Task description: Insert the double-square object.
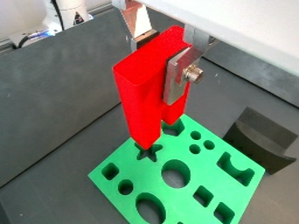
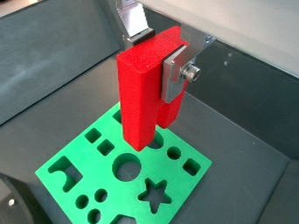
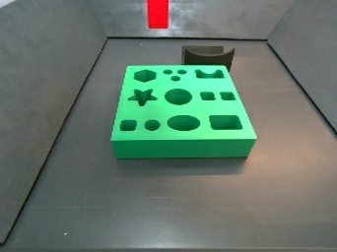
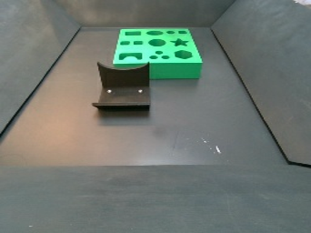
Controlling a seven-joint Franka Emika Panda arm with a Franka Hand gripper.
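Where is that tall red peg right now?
The double-square object is clamped upright in the gripper, hanging above the green block in both wrist views; in a side view only its tip shows, above the block's far end.

No writing, label, brand, number or sign can be read anywhere. The gripper is closed on the plain red peg above the green block, whose only markings are cut-out shapes; the dark fixture is unmarked too.
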